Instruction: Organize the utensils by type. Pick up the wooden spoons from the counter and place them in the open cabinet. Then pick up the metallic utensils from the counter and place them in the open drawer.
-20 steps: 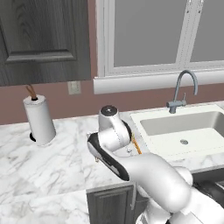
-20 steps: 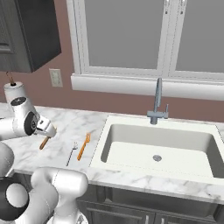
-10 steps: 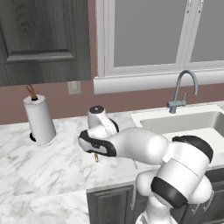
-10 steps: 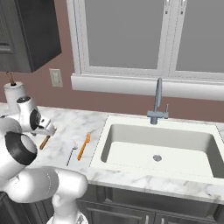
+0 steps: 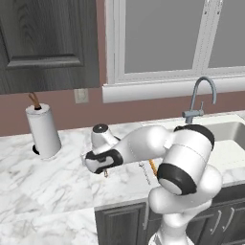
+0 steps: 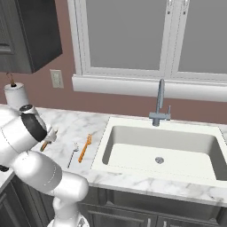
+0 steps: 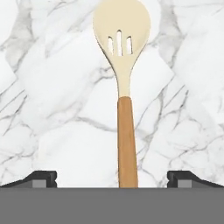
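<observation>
One slotted wooden spoon (image 7: pixel 123 83) is seen lying on the marble counter (image 7: pixel 52 109), its bowl toward 12 o'clock, between the widely spread fingertips of the gripper (image 7: pixel 112 178). Contact height cannot be judged; if the handle is pinched off-centre, it could probably roll or pivot away.

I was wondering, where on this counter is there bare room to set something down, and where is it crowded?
Bare marble lies in front of the paper towel roll, out to the counter edge. Crowded: the strip between the open claw, poised over a wooden spoon, and the sink, where the orange-handled utensil and silver utensil lie side by side.
</observation>
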{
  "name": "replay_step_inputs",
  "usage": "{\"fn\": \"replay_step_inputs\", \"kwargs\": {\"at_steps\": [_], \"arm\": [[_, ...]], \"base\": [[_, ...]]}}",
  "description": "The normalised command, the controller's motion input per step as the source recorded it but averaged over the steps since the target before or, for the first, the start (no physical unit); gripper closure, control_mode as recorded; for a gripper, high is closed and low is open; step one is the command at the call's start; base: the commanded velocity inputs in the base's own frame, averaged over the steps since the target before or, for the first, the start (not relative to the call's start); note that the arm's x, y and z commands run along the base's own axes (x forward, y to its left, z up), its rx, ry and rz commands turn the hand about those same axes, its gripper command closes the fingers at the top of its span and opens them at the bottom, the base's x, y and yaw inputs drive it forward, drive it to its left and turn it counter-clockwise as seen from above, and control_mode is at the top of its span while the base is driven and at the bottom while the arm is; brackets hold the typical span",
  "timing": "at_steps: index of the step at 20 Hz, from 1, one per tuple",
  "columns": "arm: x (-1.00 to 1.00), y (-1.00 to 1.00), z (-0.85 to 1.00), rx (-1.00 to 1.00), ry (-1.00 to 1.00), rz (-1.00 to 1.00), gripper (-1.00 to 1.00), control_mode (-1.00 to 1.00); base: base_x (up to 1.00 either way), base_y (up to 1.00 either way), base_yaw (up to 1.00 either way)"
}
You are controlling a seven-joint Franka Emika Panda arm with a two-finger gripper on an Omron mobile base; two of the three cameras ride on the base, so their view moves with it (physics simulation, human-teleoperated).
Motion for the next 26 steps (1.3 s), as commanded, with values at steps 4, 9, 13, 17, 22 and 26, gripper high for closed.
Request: {"fn": "replay_step_inputs", "kwargs": {"at_steps": [4, 9, 13, 17, 22, 26], "arm": [[0.24, 0.0, -0.13, 0.0, 0.0, 0.06, -1.0, -1.0], [0.14, 0.0, -0.19, 0.0, 0.0, 0.04, -1.0, -1.0], [0.18, 0.0, -0.25, 0.0, 0.0, 0.02, -1.0, -1.0], [0.26, -0.02, -0.25, 0.0, 0.0, 0.0, -1.0, -1.0], [0.27, -0.02, -0.25, 0.0, 0.0, 0.0, -1.0, -1.0], [0.05, 0.0, -0.36, 0.0, 0.0, 0.0, 1.0, -1.0]], "base": [[0.0, 0.0, 0.0], [0.0, 0.0, 0.0], [0.0, 0.0, 0.0], [0.0, 0.0, 0.0], [0.0, 0.0, 0.0], [0.0, 0.0, 0.0]]}}
